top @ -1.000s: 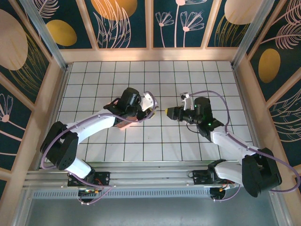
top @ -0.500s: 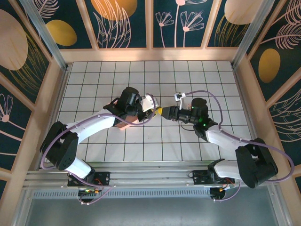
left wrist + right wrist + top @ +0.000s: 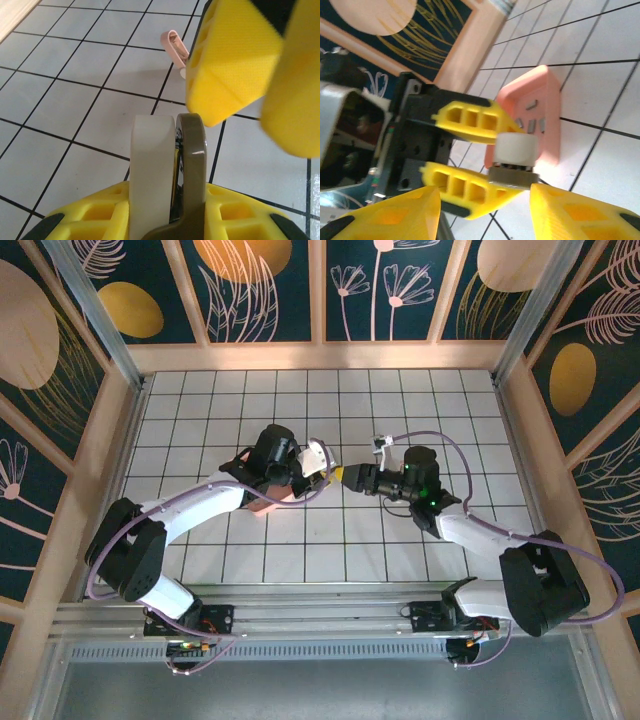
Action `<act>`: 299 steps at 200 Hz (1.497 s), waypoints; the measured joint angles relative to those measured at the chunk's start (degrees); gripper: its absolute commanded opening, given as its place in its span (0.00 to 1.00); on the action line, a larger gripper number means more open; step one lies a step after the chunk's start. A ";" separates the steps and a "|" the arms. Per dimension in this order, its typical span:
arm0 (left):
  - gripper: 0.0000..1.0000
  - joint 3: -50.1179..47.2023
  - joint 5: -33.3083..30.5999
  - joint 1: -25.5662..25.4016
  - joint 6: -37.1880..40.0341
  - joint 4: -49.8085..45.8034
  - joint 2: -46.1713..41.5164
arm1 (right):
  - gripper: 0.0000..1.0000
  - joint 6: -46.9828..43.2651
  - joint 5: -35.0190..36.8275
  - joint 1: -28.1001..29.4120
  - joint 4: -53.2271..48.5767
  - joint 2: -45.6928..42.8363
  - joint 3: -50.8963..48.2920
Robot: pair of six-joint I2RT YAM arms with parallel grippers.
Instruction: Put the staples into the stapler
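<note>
My left gripper (image 3: 167, 216) is shut on the stapler (image 3: 170, 165), a whitish body beside a grey-brown metal part, held up off the table with its end pointing at the right arm. In the right wrist view the stapler (image 3: 516, 155) sits between the left gripper's yellow fingers (image 3: 470, 120). My right gripper (image 3: 485, 215) is open, with one finger on each side just short of the stapler's end. From above, the left gripper (image 3: 322, 472) and right gripper (image 3: 347, 477) nearly meet. Several staples (image 3: 532, 124) lie in the pink tray (image 3: 547, 95).
The pink tray (image 3: 262, 506) lies on the tiled table under the left arm. A small pink clip-like piece (image 3: 175, 44) lies on the tiles beyond the stapler. Wooden walls border the table on three sides.
The right arm has reached left until its gripper is at the stapler's end, and its jaws have widened a little. The left arm and the stapler have stayed put.
</note>
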 measured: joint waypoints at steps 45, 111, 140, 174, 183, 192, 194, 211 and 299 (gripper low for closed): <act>0.25 0.00 0.68 -0.20 -0.04 0.39 -0.35 | 0.54 -1.09 3.21 -0.39 -5.14 -1.46 0.00; 0.25 0.00 2.32 -0.20 -0.04 0.79 -0.70 | 0.54 -0.87 1.57 -0.15 -2.21 -0.17 0.44; 0.25 0.00 2.78 -0.20 -0.04 0.85 -0.72 | 0.51 -0.35 1.16 0.20 -0.31 1.09 0.59; 0.26 0.00 3.76 -0.20 -0.04 1.16 -0.72 | 0.43 0.63 0.70 0.44 1.25 2.10 0.61; 0.26 0.00 3.78 -0.20 -0.04 1.16 -0.72 | 0.42 0.63 0.52 0.46 1.57 2.21 0.61; 0.26 0.00 3.85 -0.20 -0.04 1.16 -0.72 | 0.41 0.63 0.39 0.55 1.90 2.32 0.63; 0.26 0.00 3.87 -0.20 -0.04 1.16 -0.72 | 0.41 0.66 0.37 0.55 1.92 2.32 0.63; 0.26 0.00 4.09 -0.20 -0.04 1.16 -0.76 | 0.36 0.50 0.33 0.59 2.16 2.34 0.63; 0.27 0.00 4.00 -0.13 -0.07 1.16 -1.53 | 0.46 -0.68 1.55 0.81 2.08 2.34 1.16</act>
